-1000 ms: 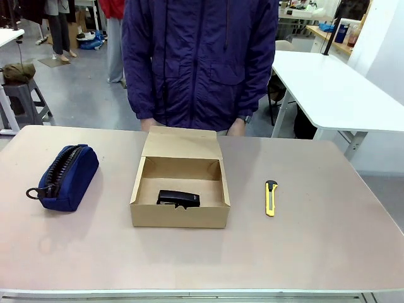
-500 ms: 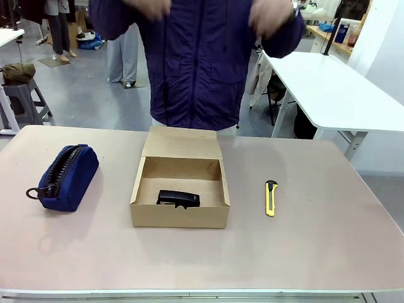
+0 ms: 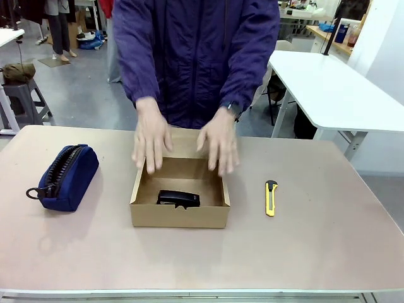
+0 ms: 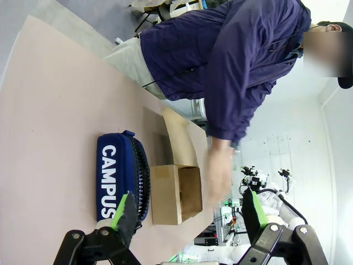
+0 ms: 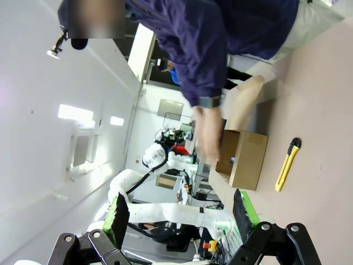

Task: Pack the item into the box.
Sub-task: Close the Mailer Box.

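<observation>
Black item lying flat inside box at mid-table, close to the front wall. Person's hand and second hand over the box's far edge. Left gripper spread wide, clamping nothing; right gripper likewise.

I stand at a pale pinkish table. Behind it the floor is grey and smooth. On my right a long white table stands near a white wall. On my left a grey stool carries a dark bag. Rectangular lights shine overhead.
</observation>
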{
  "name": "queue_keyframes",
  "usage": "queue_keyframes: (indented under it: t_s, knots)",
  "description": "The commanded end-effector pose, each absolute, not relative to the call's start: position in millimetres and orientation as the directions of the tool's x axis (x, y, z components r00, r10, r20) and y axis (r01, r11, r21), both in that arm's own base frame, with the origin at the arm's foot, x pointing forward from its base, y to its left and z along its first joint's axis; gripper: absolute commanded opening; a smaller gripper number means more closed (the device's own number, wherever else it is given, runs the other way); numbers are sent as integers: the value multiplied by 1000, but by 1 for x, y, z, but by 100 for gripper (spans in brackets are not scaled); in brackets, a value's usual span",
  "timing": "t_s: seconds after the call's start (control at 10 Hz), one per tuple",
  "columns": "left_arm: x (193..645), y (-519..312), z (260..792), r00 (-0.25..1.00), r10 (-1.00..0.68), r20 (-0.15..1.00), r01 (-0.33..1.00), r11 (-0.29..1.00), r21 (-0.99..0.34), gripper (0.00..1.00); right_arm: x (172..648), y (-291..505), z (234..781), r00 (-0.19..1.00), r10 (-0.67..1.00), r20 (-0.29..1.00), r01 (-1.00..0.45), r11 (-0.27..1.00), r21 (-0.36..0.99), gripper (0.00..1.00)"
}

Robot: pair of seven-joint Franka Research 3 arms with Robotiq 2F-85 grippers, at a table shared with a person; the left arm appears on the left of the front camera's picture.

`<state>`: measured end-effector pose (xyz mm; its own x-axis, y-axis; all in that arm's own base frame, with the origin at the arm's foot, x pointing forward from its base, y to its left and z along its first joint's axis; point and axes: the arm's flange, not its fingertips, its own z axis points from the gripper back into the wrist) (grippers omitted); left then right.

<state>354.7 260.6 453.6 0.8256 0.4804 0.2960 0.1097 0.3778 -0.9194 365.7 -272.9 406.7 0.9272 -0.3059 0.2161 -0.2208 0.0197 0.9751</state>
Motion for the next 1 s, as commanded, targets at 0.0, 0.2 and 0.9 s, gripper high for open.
queue_keyframes:
  t_s: [0.0, 0.2, 0.9]
  knots:
    - [356, 260, 454, 816, 481, 321, 144, 369, -918, 100, 361, -269, 410, 928, -306, 213, -219, 17, 976, 100]
    - [356, 260, 454, 816, 481, 321, 144, 369, -918, 100, 361, -269, 410, 928, -306, 213, -219, 17, 976, 100]
    - [378, 150, 459, 914, 261, 310, 234, 282, -930, 100, 400, -169, 421, 962, -134, 240, -220, 143, 965, 100]
